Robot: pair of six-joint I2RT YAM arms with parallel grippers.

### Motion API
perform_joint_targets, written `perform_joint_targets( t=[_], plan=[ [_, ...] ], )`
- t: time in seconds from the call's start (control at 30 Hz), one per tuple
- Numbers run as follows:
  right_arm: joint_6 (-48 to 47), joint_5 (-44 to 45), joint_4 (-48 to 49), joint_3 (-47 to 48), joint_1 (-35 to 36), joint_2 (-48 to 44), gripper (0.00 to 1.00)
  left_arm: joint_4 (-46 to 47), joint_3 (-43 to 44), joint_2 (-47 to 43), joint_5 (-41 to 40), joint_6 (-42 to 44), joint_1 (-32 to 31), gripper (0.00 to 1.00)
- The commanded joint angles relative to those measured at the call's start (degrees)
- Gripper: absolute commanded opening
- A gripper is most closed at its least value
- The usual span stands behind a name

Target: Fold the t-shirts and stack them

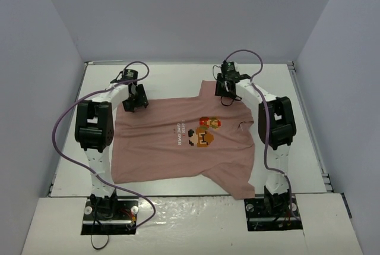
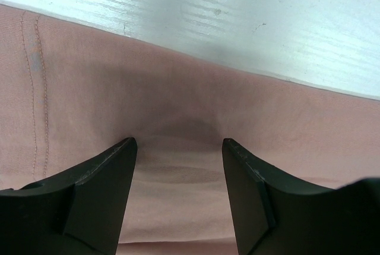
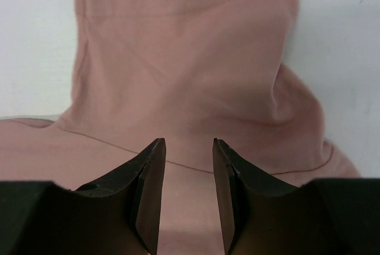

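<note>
A dusty-pink t-shirt (image 1: 160,154) lies spread flat on the white table (image 1: 178,74), with its pixel-figure print (image 1: 205,131) facing up. The collar is toward the right and the hem toward the left. My left gripper (image 1: 135,103) is at the shirt's far left corner. In the left wrist view its jaws (image 2: 178,142) stand open over the cloth (image 2: 297,118), just inside the far edge, with nothing pinched. My right gripper (image 1: 227,95) is over the far sleeve (image 3: 190,41). It (image 3: 189,141) is open above the shoulder seam, with nothing held.
Grey walls (image 1: 35,88) enclose the table on the left, back and right. The near sleeve (image 1: 237,186) reaches toward the table's front edge beside the right arm's base (image 1: 270,210). A purple cable (image 1: 62,142) loops off the left arm.
</note>
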Motion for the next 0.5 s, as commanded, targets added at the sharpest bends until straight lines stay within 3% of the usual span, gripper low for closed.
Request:
perform_joint_targets(
  t=[0.0,0.2,0.47],
  plan=[
    [4.82,4.43,1.04,-0.9,-0.28,1.67,0.35,-0.08,-0.07,0.24,-0.84,-1.19,0.03,0.56],
    [4.65,4.31,1.0,5.13,-1.17,8.32,0.35,-1.52,6.51,6.76,-1.08,0.28,0.26,0.57],
    [2.15,-0.46,0.91,24.64,-2.61,22.78,0.38,-5.5,27.79,21.01,2.58,4.27,0.47,0.56]
  ],
)
